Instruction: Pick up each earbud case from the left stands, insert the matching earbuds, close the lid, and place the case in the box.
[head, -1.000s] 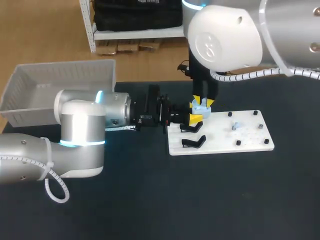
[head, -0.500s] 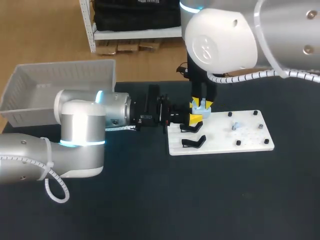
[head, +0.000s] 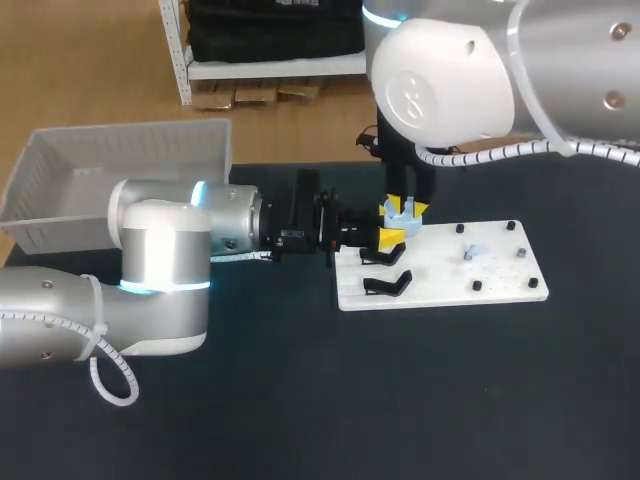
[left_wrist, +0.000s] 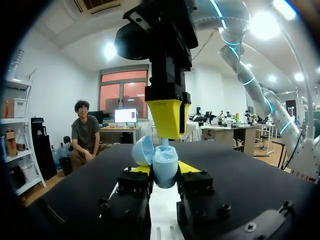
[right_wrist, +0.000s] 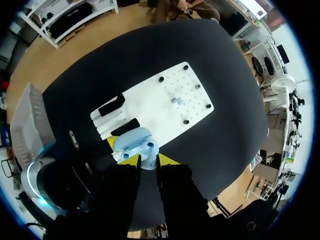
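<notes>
Clamping a glossy, rounded pale-blue earbud case (left_wrist: 165, 167): left jaws; right jaws pinched on smooth earbud (left_wrist: 164, 143).

Right gripper (head: 405, 207) blocks the way above the case (head: 399, 218).

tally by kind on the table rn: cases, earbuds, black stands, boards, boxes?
earbud case: 1
earbuds: 2 (one going into the case, one loose on the board)
black stands: 2
white board: 1
box: 1
Total: 7
</notes>
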